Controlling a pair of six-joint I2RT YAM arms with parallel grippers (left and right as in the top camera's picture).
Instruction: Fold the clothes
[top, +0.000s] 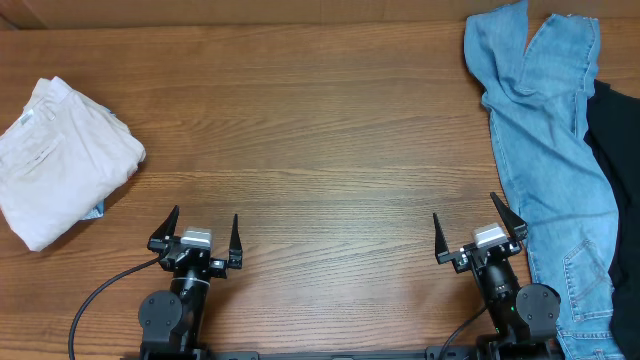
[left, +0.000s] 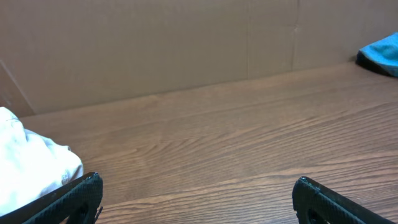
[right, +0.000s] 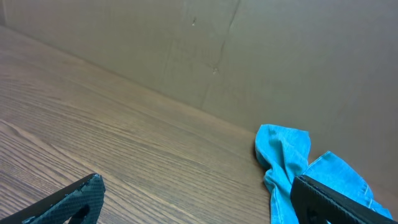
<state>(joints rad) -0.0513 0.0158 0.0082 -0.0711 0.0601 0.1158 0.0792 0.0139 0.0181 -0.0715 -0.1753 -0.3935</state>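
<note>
I am hovering both claws near the front edge of the wooden table (top: 320, 130). My left gripper (top: 205, 215) and my right gripper (top: 465, 208) are each spread wide and pinching nothing. The cream trousers (top: 65, 160) are lying bundled in a loose, roughly folded heap at the table's left end, well apart from my left claw. The light blue jeans (top: 545, 130) are sprawling down the table's right end, from the back edge to the front, just beside my right claw, with a black piece (top: 620, 150) lying against them at the far right edge. I am judging all of it to be soft and limp. The cotton should be light and the denim heavier and stiffer, and none of it is fragile, so I am thinking of taking the jeans by the waistband or a hem corner, not mid-cloth, where they would only bunch. The table's middle is lying bare — smooth wood grain, likely slick enough for cloth to slide — and a plain brown cardboard wall (left: 186, 43) is closing off the table's back edge.
</note>
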